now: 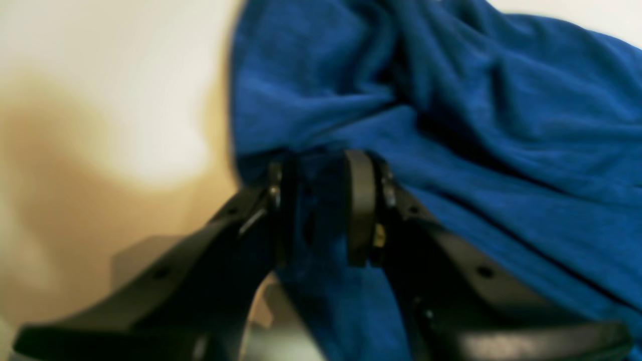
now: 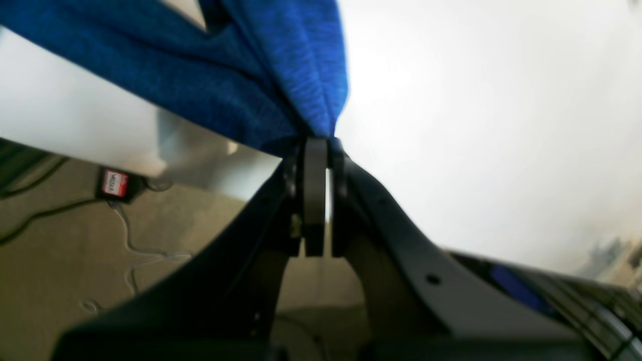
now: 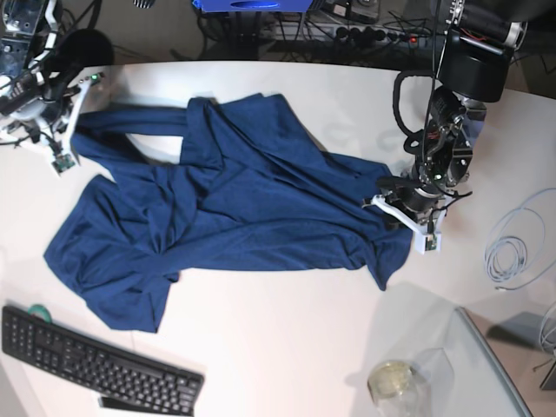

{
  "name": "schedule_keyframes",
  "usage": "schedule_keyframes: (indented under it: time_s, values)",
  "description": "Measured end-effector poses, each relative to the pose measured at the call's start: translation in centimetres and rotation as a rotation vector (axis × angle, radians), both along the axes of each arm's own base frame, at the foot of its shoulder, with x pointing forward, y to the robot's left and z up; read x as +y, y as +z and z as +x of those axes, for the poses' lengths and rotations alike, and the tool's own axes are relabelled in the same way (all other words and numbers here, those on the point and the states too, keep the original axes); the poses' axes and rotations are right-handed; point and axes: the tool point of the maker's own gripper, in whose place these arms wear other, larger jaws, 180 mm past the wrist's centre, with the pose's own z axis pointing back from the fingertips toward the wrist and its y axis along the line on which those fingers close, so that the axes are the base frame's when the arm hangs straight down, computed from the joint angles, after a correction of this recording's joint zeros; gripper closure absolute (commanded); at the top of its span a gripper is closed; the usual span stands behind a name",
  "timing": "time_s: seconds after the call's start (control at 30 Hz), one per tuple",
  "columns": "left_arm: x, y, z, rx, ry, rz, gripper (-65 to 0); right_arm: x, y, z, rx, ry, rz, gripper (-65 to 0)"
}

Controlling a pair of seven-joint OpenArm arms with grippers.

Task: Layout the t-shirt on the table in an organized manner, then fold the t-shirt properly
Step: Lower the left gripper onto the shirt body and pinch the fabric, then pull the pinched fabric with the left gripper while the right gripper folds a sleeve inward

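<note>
The dark blue t-shirt (image 3: 234,200) lies rumpled across the middle of the white table (image 3: 287,347), stretched between both arms. At the far left my right gripper (image 3: 76,123) is shut on a bunched end of the t-shirt (image 2: 281,90), which fans out from its closed jaws (image 2: 321,143). My left gripper (image 3: 388,195) sits low at the shirt's right edge. In the left wrist view its fingers (image 1: 360,200) stand partly apart with a fold of the t-shirt (image 1: 451,125) filling the gap of the left gripper (image 1: 321,165). Whether they squeeze the fold is unclear.
A black keyboard (image 3: 95,365) lies at the front left corner. A glass jar (image 3: 391,382) and a clear sheet (image 3: 491,365) sit at the front right, with a coiled white cable (image 3: 512,252) at the right edge. The table's back edge and the floor (image 2: 60,260) are close to the right gripper.
</note>
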Motion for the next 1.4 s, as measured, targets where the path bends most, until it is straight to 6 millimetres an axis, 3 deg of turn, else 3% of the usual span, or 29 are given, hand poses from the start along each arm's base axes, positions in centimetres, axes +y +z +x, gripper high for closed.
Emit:
schedule_keyframes:
  time_s: [0.23,0.4,0.5,0.6,0.73,0.8,0.87,0.93,1.0,1.07,1.2,1.3,1.4]
  values:
    - [0.0,1.8,2.0,-0.053,-0.069,0.108,-16.3,-1.4,0.5,0.2,-0.013,-0.02,-0.024,-0.8]
    - [-2.6,5.5,2.9,-0.166,-0.093,0.024,-16.1,-1.3,0.9,0.9,-0.037,-0.018,-0.024,-0.8]
    - [-4.6,6.4,0.9,-0.184,-0.126,-0.015,-16.1,-1.4,2.0,2.7,-0.089,-0.019,-0.028,-0.8]
    - [-7.2,5.0,-2.5,-0.1,-0.181,-0.041,-16.1,-1.3,2.2,3.4,-0.101,-0.021,-0.025,-1.5]
    - [-11.7,5.2,-3.6,-0.11,-0.197,-0.132,-16.1,-1.5,-1.1,3.6,-0.005,-0.057,0.026,-1.7]
    - [-12.9,5.3,-3.7,-0.123,-0.198,-0.137,-16.1,-2.1,-2.4,2.9,0.032,-0.098,0.05,-2.9]
    - [-14.0,4.5,-4.8,-0.105,-0.233,-0.113,-16.1,-3.8,-3.2,1.6,0.072,-0.175,0.043,-9.9]
    - [-15.4,3.4,-6.4,-0.066,-0.276,-0.091,-16.1,-4.4,-3.3,1.6,0.053,-0.235,0.063,-22.1]
    - [-18.6,2.9,-7.8,-0.043,-0.348,-0.117,-16.1,-4.4,-2.9,2.4,-0.002,-0.28,0.102,-37.5]
    - [-20.9,2.7,-8.6,-0.042,-0.419,-0.131,-16.1,-4.1,-2.9,2.3,-0.018,-0.321,0.129,-46.5]
    - [-19.5,0.0,-9.9,0.029,-0.417,-0.076,-16.1,-2.8,-3.9,0.1,-0.009,-0.447,0.2,-42.9]
    - [-18.4,-0.6,-10.1,0.038,-0.41,-0.061,-16.1,-1.8,-5.3,-1.7,0.051,-0.488,0.233,-42.5]
    - [-17.0,-1.0,-10.5,0.036,-0.403,-0.045,-16.1,0.2,-6.5,-0.8,0.031,-0.5,0.383,-42.3]
